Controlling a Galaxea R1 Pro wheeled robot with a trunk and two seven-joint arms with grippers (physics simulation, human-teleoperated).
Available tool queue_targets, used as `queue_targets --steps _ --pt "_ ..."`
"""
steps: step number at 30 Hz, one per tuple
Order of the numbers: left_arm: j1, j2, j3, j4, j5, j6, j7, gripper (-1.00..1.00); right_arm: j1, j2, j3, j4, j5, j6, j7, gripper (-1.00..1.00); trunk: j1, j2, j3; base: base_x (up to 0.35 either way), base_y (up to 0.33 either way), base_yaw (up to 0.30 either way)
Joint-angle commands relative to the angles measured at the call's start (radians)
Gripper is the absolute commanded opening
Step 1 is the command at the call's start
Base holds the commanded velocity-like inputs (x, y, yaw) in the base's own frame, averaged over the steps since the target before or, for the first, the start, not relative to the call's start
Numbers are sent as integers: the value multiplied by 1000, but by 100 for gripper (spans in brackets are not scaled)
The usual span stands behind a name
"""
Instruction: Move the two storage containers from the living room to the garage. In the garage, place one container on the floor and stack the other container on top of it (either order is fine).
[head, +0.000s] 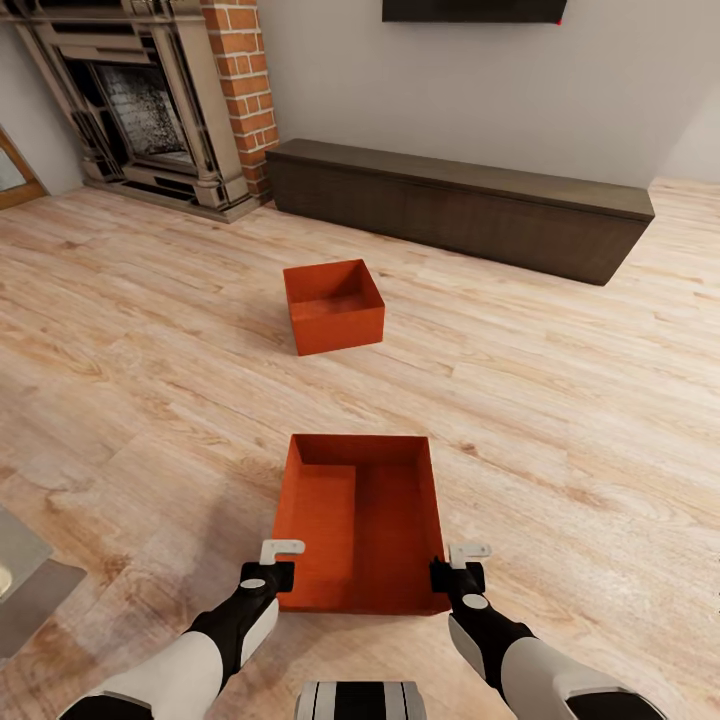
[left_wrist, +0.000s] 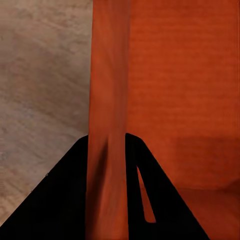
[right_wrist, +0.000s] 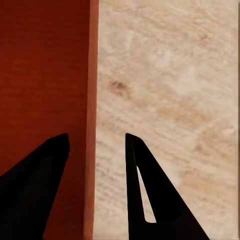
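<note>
Two orange-red storage containers are in the living room, only the far one on the light wood planks. The near container (head: 360, 520) lies just ahead of my arms; the far one (head: 333, 305) sits farther out toward the bench. My left gripper (head: 278, 575) is at the near container's near left corner. In the left wrist view, the left gripper (left_wrist: 107, 137) is shut on that container's side wall (left_wrist: 107, 75), one finger on each face. My right gripper (head: 450, 572) is at the near right corner. The right gripper (right_wrist: 96, 136) straddles the right wall (right_wrist: 92, 75), open, with a gap on the outer side.
A long dark low bench (head: 460, 205) runs along the far wall under a black TV (head: 470, 10). A red brick fireplace (head: 160, 100) stands at the back left. A grey object's edge (head: 25, 575) shows at the left. Open wood floor surrounds both containers.
</note>
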Motion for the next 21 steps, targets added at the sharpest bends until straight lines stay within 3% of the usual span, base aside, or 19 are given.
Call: queue_targets --steps 1,21 --pt "0 1 0 -1 -1 4 10 -100 -1 0 -9 1 3 -3 -9 -100 -4 7 3 0 0 0" --pt "0 2 1 -2 -1 5 9 -100 -1 0 -9 1 4 -3 -9 -100 -81 147 65 0 0 0"
